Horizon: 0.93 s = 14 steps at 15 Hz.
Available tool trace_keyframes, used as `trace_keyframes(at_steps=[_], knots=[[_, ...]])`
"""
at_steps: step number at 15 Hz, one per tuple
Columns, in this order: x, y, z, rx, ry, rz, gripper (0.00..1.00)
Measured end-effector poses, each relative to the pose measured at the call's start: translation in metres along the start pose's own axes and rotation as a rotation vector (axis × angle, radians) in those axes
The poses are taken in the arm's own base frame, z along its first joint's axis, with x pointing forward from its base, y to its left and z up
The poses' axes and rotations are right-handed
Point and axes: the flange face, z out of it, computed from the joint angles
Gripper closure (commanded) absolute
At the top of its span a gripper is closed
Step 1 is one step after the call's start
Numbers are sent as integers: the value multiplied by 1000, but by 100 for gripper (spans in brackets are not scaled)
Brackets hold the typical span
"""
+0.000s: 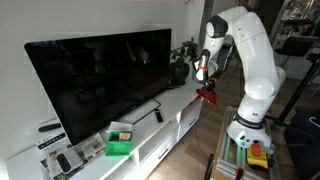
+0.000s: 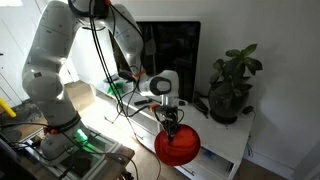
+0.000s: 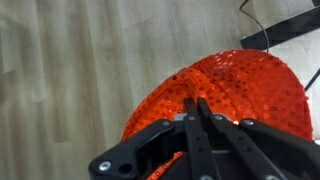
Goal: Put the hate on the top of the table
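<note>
Reading along the table [image 1: 172, 112] in an exterior view, its left end holds a few small dark and white items, too small to name. Next on the top stands a green box [image 1: 119, 146]. Something pale shows at the box's top, but I cannot tell what it is, or whether it lies in the box or on it. The TV [image 1: 100, 75] fills most of the top, and a plant [image 1: 186, 52] stands at the table's right end. The table's open compartments are too small and dim to show any contents.

Just past that right end the gripper [image 1: 204, 80] points down, and the hat [image 1: 208, 96] hangs under it. The hat is off the table, out over the floor and held from above the level of the top. In the wrist view the fingers [image 3: 198, 122] are drawn together and pinched into the red fabric, with bare floorboards below, so the gripper is clamped on the hat.

The step in hand looks like the carry: the hat is gripped and airborne but not yet over the table. The next move calls for no more height, only a way across the table's edge. The hat then has to travel over a bare stretch of the top near the plant and come down until it rests there. Only then should the fingers part.
</note>
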Motion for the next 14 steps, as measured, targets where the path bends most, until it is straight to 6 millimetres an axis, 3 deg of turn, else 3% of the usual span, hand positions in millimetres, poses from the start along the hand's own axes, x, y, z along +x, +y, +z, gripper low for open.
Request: trace_keyframes(at_steps=[8, 14], knots=[[26, -74, -68, -254, 137, -202, 99], [33, -116, -90, -433, 238, -274, 99]])
